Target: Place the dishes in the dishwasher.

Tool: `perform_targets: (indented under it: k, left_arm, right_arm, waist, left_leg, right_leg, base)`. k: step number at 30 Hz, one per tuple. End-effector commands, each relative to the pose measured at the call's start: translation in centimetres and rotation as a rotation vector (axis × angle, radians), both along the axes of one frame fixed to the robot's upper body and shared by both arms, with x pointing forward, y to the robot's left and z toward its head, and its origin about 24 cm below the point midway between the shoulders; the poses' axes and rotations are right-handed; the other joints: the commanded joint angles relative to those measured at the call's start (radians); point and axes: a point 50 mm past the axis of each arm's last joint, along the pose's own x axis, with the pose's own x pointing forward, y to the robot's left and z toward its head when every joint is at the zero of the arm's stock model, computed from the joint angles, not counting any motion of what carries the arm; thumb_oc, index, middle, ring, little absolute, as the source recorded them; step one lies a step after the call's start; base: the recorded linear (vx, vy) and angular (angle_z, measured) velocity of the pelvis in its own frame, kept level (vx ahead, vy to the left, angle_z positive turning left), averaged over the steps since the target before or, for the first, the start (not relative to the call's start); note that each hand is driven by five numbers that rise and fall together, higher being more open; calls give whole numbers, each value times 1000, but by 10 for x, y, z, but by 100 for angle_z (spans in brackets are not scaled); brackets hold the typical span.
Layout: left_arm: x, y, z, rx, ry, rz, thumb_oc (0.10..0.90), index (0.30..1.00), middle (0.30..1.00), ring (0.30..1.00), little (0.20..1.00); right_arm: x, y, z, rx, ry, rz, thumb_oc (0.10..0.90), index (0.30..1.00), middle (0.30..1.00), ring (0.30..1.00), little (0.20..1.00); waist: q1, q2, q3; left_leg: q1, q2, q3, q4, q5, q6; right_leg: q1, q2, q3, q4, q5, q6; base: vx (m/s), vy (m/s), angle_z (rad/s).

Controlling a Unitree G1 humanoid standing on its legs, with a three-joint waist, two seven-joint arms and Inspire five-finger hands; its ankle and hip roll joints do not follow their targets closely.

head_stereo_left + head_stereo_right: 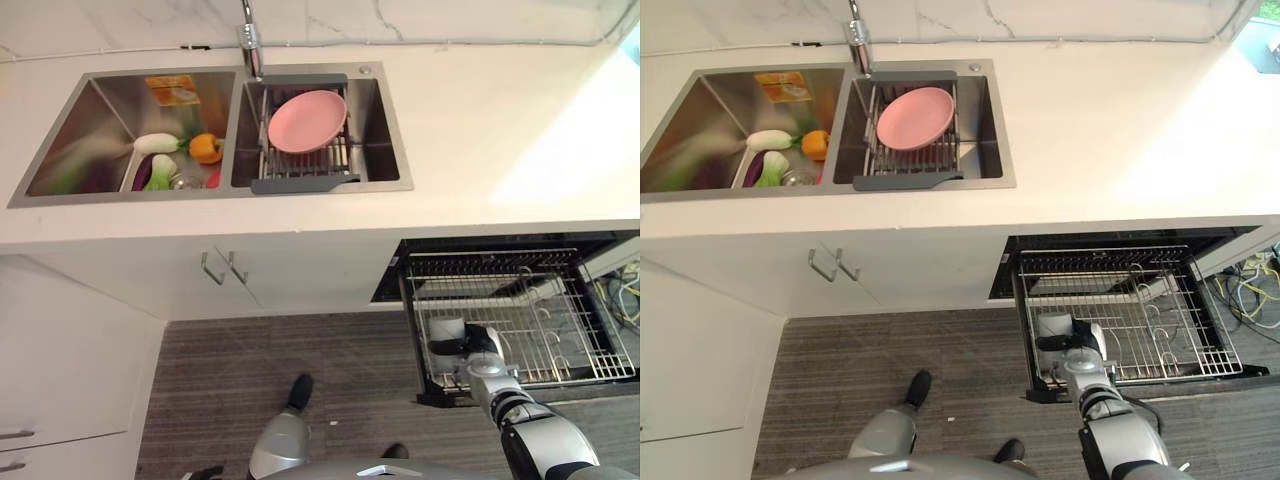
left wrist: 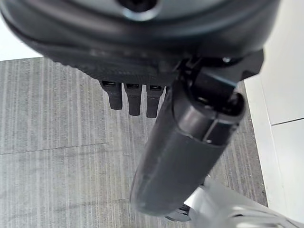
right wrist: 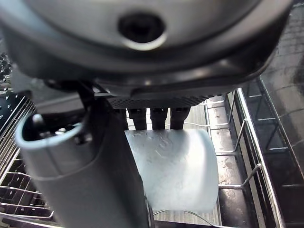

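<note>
a pale, translucent cup (image 3: 173, 168) lies on its side just past the right hand's (image 1: 478, 345) fingers (image 3: 159, 118) and beside its thumb, over the front left part of the pulled-out dishwasher rack (image 1: 560, 330); the fingers curl toward the cup, but i cannot tell if they grip it. a pink plate (image 1: 306, 121) rests on a wire drying rack (image 1: 300, 160) in the right basin of the sink (image 1: 385, 120), with toy vegetables (image 1: 175, 155) in the left basin. the left hand (image 2: 156, 118) hangs over the striped floor (image 2: 52, 142) with short straight fingers and nothing in them.
</note>
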Motion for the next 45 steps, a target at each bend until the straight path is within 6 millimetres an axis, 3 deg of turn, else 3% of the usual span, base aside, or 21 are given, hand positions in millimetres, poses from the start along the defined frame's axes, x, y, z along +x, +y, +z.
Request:
perform_targets:
  k: [1,6,9,11,13,16,17,18,19,22,26,27,29,31,33,34,35,37,38,41,45]
  left_arm:
    - [-13,-2,-3,22,75,-7,800,900,900,900,900]
    - [-15,-1,-4,37,85,47,800,900,900,900,900]
    - [-23,-2,-5,34,109,84,800,900,900,900,900]
    - [-20,-1,-5,44,105,95,800,900,900,900,900]
    - [1,10,0,105,30,94,800,900,900,900,900]
    - [6,11,1,121,15,109,800,900,900,900,900]
    - [3,9,0,124,27,114,800,900,900,900,900]
    - [-3,6,-1,122,62,91,800,900,900,900,900]
    - [-3,6,-2,122,64,91,800,900,900,900,900]
    - [-14,3,-4,125,125,67,800,900,900,900,900]
    - [-8,-6,-6,101,133,6,800,900,900,900,900]
    - [-4,-9,-7,91,125,-30,800,900,900,900,900]
    - [5,-7,-5,99,95,26,800,900,900,900,900]
    - [8,-5,-5,103,80,46,800,900,900,900,900]
    - [13,-3,-3,110,67,21,800,900,900,900,900]
    - [13,-3,-3,110,66,20,800,900,900,900,900]
    - [11,-6,-4,100,80,6,800,900,900,900,900]
    - [10,-7,-5,101,86,-2,800,900,900,900,900]
    - [12,-7,-5,101,88,7,800,900,900,900,900]
    - [14,-7,-5,92,81,57,800,900,900,900,900]
    - [12,-12,-6,73,93,-21,800,900,900,900,900]
  right_arm:
    - [33,-11,38,-56,-220,1,800,900,900,900,900]
    - [37,-6,60,-29,-401,38,800,900,900,900,900]
    - [26,-12,74,-80,-480,100,800,900,900,900,900]
    - [18,-19,88,-100,-558,100,800,900,900,900,900]
    - [7,-29,113,-161,-669,116,800,900,900,900,900]
    - [1,-35,125,-201,-711,122,800,900,900,900,900]
    - [-3,-37,129,-203,-732,116,800,900,900,900,900]
    - [-8,-40,138,-203,-764,132,800,900,900,900,900]
    - [-8,-40,137,-204,-761,133,800,900,900,900,900]
    - [-14,-39,152,-179,-844,128,800,900,900,900,900]
    - [-22,-42,164,-151,-935,38,800,900,900,900,900]
    - [-25,-43,166,-167,-945,16,800,900,900,900,900]
    - [-19,-29,173,-103,-1028,-31,800,900,900,900,900]
    - [-15,-23,176,-89,-1051,-17,800,900,900,900,900]
    - [-13,-16,203,-122,-1172,40,800,900,900,900,900]
    - [-13,-16,204,-122,-1173,39,800,900,900,900,900]
    - [-19,-15,224,-155,-1290,23,800,900,900,900,900]
    - [-22,-15,229,-176,-1319,18,800,900,900,900,900]
    - [-26,-12,235,-203,-1349,29,800,900,900,900,900]
    - [-26,-5,239,-237,-1356,80,800,900,900,900,900]
    - [-19,4,241,-222,-1351,153,800,900,900,900,900]
  waist:
    - [-6,37,-45]
    - [-39,40,-59]
    - [-62,43,-68]
    - [-92,42,-50]
    - [-120,41,-3]
    - [-141,43,4]
    - [-156,48,2]
    - [-193,58,-10]
    - [-189,60,-8]
    - [-239,87,-47]
    - [-262,92,-78]
    - [-268,81,-82]
    - [-264,55,-60]
    - [-253,54,-57]
    - [-270,60,-42]
    - [-268,61,-43]
    - [-272,61,-45]
    - [-279,61,-46]
    - [-295,52,-35]
    - [-281,29,-37]
    - [-261,16,-58]
  left_leg:
    - [61,109,95,11,-40,-77]
    - [87,125,117,13,-48,-79]
    - [98,138,131,20,-48,-78]
    - [62,160,165,86,-36,-100]
    - [-51,168,216,267,18,-127]
    - [-64,185,229,273,15,-132]
    - [-40,224,253,239,9,-131]
    - [-7,307,299,180,39,-136]
    - [6,310,305,171,40,-139]
    - [52,362,283,77,61,-154]
    - [72,312,302,33,12,-157]
    - [87,277,311,37,-28,-142]
    - [121,186,364,58,-87,-67]
    - [136,170,392,49,-92,-51]
    - [158,129,392,23,-83,-9]
    - [155,131,392,22,-79,-9]
    - [167,104,383,18,-94,4]
    - [167,94,371,17,-95,6]
    - [178,73,339,19,-108,14]
    - [175,49,308,27,-111,24]
    - [179,57,306,20,-115,15]
  right_leg:
    - [0,-49,47,15,-33,48]
    - [1,-39,77,16,-44,39]
    - [2,-29,92,16,-54,32]
    - [6,-28,88,20,-69,24]
    - [7,-34,91,22,-82,12]
    - [12,-49,87,21,-78,19]
    - [17,-63,86,23,-72,30]
    - [11,-102,84,30,-51,57]
    - [15,-100,88,30,-55,57]
    - [-20,-170,130,71,-30,103]
    - [-44,-252,131,103,20,125]
    - [-51,-296,137,133,75,125]
    - [-130,-376,174,245,195,120]
    - [-166,-379,164,291,184,113]
    - [-218,-246,221,378,87,74]
    - [-221,-244,221,376,90,71]
    - [-208,-181,213,328,26,66]
    - [-200,-151,219,290,15,55]
    - [-225,-86,316,231,-5,54]
    - [-206,-79,360,197,14,64]
    - [-168,-100,313,150,43,78]
  base:
    - [21,7,-12]
    - [11,-17,-18]
    - [13,-61,-21]
    - [-110,-87,-12]
    - [-175,-65,1]
    - [-59,92,48]
    - [11,358,-7]
    - [22,351,-9]
    - [97,602,-1]
    - [108,559,12]
    - [31,448,1]
    - [24,383,33]
    - [-15,737,38]
    - [-31,530,-43]
    - [5,471,-57]
    - [61,313,29]
    - [42,168,51]
    - [88,169,51]
    - [141,123,43]
    - [53,8,60]
    - [60,-89,48]
